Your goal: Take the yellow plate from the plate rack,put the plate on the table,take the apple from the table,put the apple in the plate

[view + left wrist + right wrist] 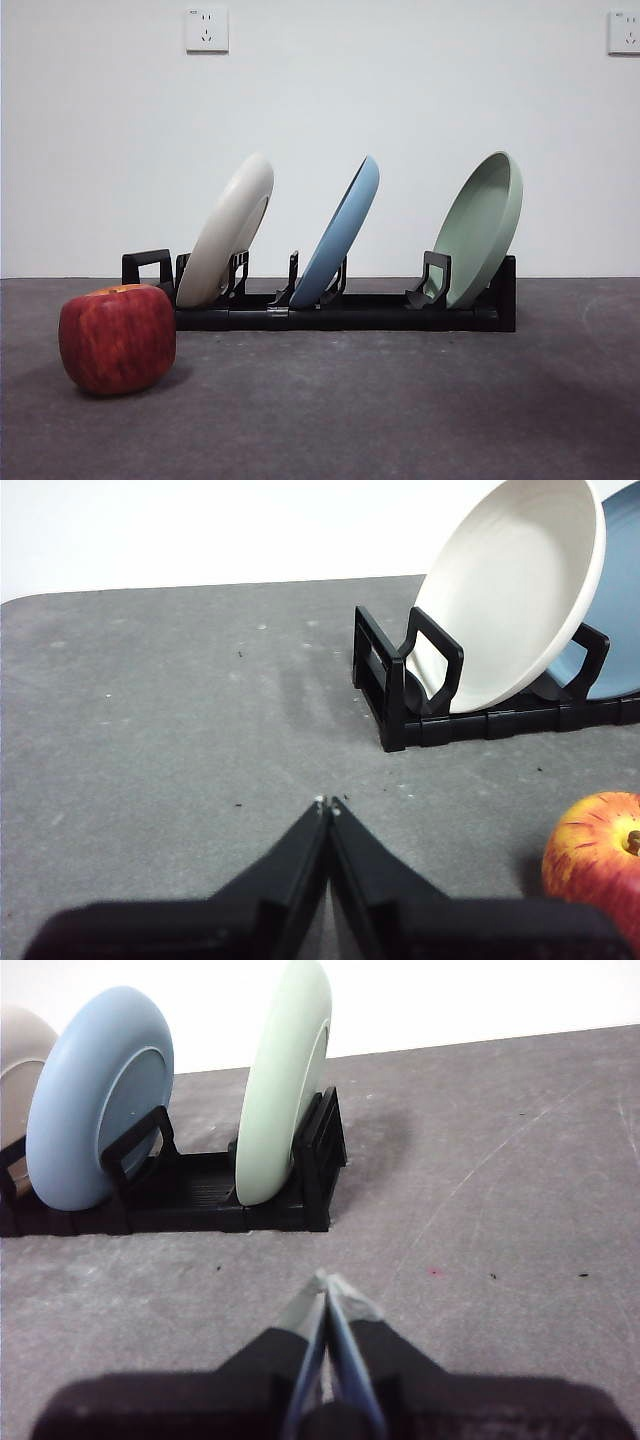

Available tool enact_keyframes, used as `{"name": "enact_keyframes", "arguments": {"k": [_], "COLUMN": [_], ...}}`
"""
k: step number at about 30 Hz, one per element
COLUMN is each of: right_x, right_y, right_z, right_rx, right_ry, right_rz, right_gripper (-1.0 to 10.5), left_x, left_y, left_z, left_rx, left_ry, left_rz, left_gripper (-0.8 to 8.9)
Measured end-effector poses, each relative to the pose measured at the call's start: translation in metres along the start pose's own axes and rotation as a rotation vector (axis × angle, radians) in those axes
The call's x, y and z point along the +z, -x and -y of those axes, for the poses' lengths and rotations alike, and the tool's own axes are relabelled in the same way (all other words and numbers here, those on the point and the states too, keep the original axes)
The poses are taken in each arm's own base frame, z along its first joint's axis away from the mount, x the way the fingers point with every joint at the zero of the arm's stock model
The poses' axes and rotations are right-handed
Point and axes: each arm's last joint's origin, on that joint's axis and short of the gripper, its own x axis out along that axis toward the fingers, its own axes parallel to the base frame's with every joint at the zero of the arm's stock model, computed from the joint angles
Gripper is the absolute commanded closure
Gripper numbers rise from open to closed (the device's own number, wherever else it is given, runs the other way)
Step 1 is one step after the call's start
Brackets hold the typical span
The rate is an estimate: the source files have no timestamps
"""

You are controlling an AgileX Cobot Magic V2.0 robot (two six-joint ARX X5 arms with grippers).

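Note:
The yellow plate point(230, 232) is pale cream and leans in the leftmost slot of the black plate rack point(340, 308); it also shows in the left wrist view point(510, 590). The red apple point(117, 338) sits on the dark grey table point(380, 410) in front of the rack's left end, and shows in the left wrist view point(597, 855). My left gripper point(328, 803) is shut and empty, above the table, apart from the rack's end. My right gripper point(330, 1282) is shut and empty, near the rack's other end point(318, 1160). Neither arm shows in the front view.
A blue plate point(340, 235) stands in the rack's middle slot and a pale green plate point(482, 228) in the right slot. A white wall with two sockets stands behind the table.

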Motion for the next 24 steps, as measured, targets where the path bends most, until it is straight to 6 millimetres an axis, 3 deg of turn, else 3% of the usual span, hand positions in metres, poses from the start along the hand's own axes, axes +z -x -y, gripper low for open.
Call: {"name": "enact_keyframes", "arguments": {"k": [9, 24], "right_x": [0.0001, 0.0062], "right_y": [0.0, 0.0013], "right_z": [0.0, -0.0007], "right_rx": [0.0, 0.0], "right_ry": [-0.034, -0.308], "right_rz": [0.001, -0.001], "right_gripper": [9.5, 9.6], "left_x": [0.0, 0.0063], "left_y": [0.0, 0.0024], "left_z": [0.0, 0.0002], "left_rx": [0.0, -0.004], "left_ry": [0.0, 0.204], "left_rz": [0.0, 0.012], "left_gripper": [8.16, 8.21]}}
